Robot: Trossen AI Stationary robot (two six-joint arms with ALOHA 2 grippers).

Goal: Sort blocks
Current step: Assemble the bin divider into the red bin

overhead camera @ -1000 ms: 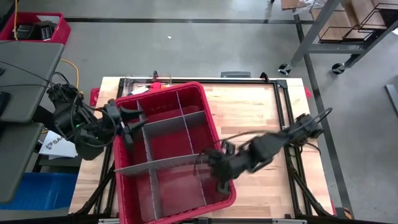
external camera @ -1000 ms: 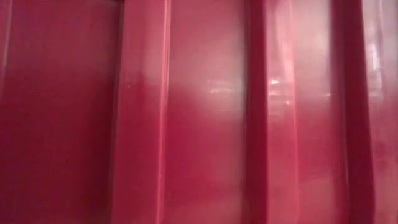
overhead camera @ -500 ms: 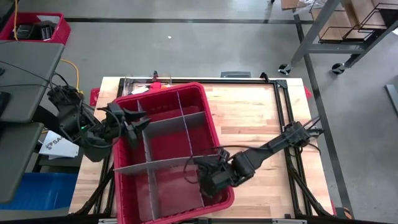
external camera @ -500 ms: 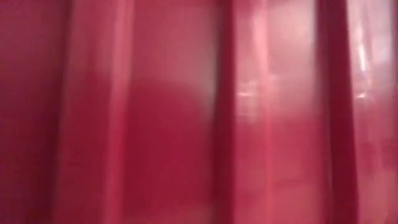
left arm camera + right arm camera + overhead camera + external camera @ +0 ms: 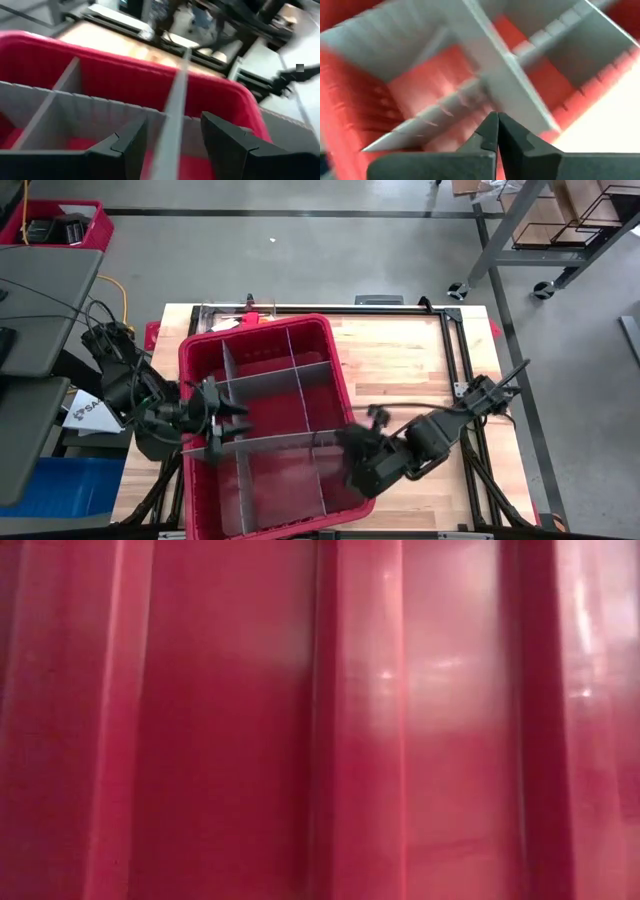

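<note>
Blocks: none visible in any view, so their bearing from either arm cannot be told; only the red bin with its grey dividers shows on the counter. Left gripper stands half open, fingers either side of a divider's upright edge at the bin's left wall, apparently not clamped on it. Right gripper, fingers closed on nothing, hangs over the bin's right front corner, pointing at a divider crossing.

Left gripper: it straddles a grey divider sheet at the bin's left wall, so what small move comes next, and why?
Probably close the left gripper on the grey divider sheet: its fingers stand open either side of the sheet, which juts past the red bin. The right gripper is shut at the bin's right wall.
</note>
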